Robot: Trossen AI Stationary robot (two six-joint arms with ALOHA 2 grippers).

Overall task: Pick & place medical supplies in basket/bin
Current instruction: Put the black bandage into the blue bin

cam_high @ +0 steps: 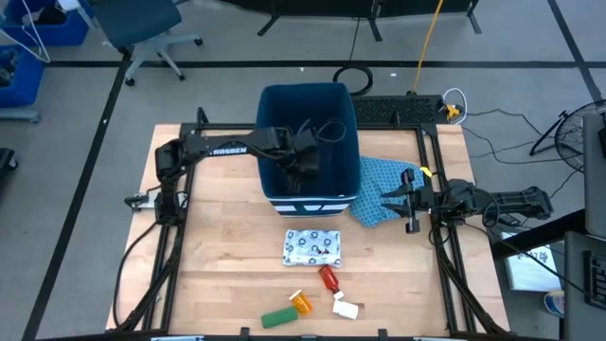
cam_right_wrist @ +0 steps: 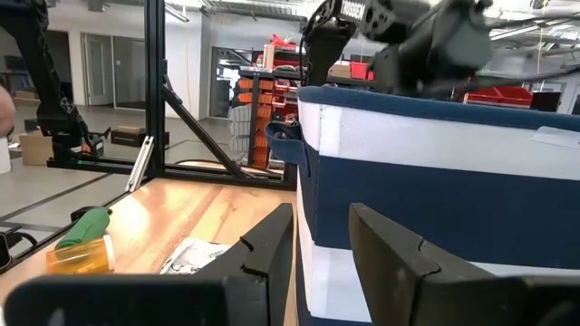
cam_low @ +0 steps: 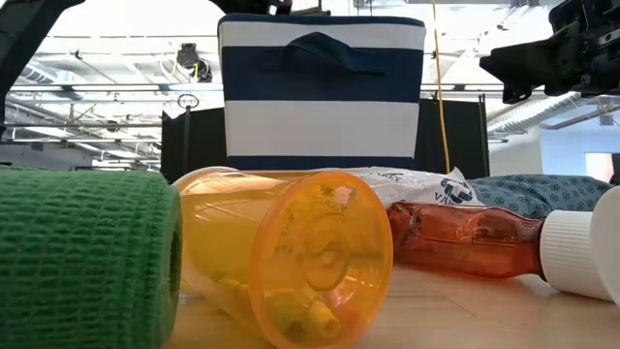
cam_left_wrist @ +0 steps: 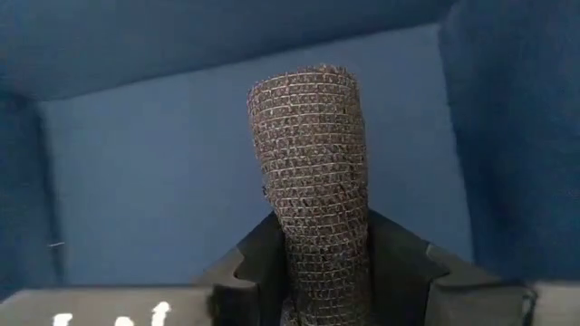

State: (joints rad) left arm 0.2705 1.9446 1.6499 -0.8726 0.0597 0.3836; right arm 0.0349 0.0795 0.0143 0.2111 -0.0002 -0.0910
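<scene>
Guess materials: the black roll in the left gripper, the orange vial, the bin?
Black roll: woven, crinkled mesh texture, likely elastic bandage wrap, matte.
Orange vial: translucent glossy plastic; contents show through.
Bin: looks like fabric, navy and white bands with a soft strap handle, matte.
Left gripper is shut on the roll.

- The wooden bench [cam_high: 227, 275] stands on a grey floor [cam_high: 76, 161] crossed by dark lines.
- Beyond the bench's far-left corner, an office chair [cam_high: 142, 24] with a star base.
- A yellow cable [cam_high: 428, 43] hangs down beyond the bench's far-right corner.
- A fan [cam_high: 576, 133] stands right of the bench.
- Left of the bench, shelving with red and orange bins [cam_right_wrist: 258, 100], glass doors [cam_right_wrist: 95, 68], and a white ceiling with beams [cam_low: 107, 58].
</scene>
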